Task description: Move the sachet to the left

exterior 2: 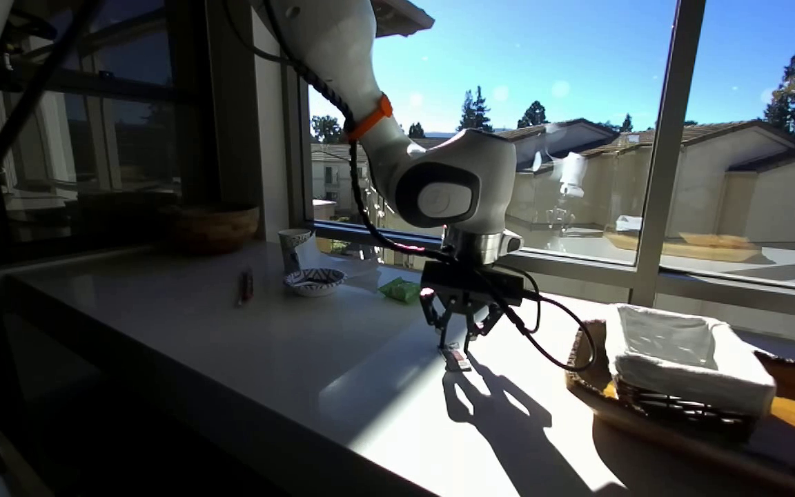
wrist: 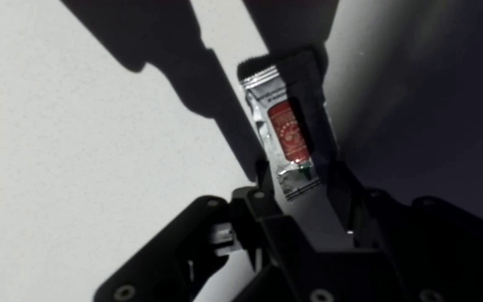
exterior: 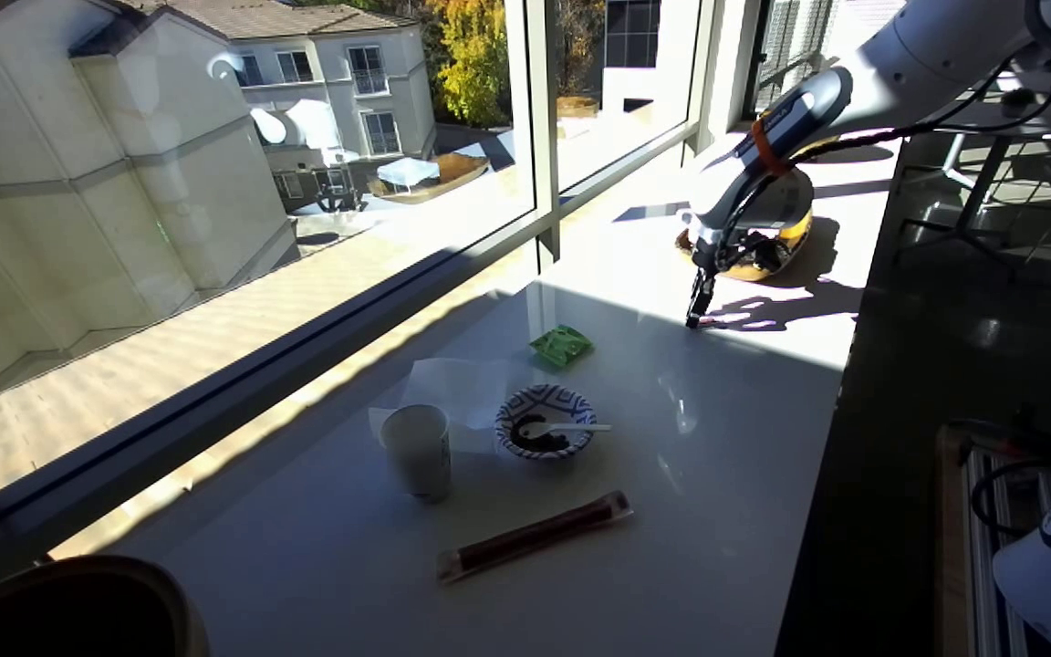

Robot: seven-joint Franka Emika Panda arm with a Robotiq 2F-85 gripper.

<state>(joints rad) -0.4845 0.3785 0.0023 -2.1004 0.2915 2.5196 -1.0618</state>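
Note:
The sachet (wrist: 287, 130) is a small silver-white packet with a red label, lying flat on the white table, partly in shadow. It also shows in an exterior view (exterior 2: 457, 362) just under the fingertips, and only as a tiny pinkish spot in another exterior view (exterior: 708, 321). My gripper (wrist: 301, 167) points down at the table, its fingers apart on either side of the sachet's near end. A gap shows between the left finger and that end; contact on the dark right side cannot be told. The gripper also shows in both exterior views (exterior: 692, 321) (exterior 2: 454, 346).
A green packet (exterior: 562, 347), a patterned bowl (exterior: 582, 401) with a spoon, a white cup (exterior: 417, 452) and a long brown stick (exterior: 535, 536) lie farther along the table. A cloth-lined basket (exterior 2: 694, 379) in a large tray stands beside the gripper. Windows border the table.

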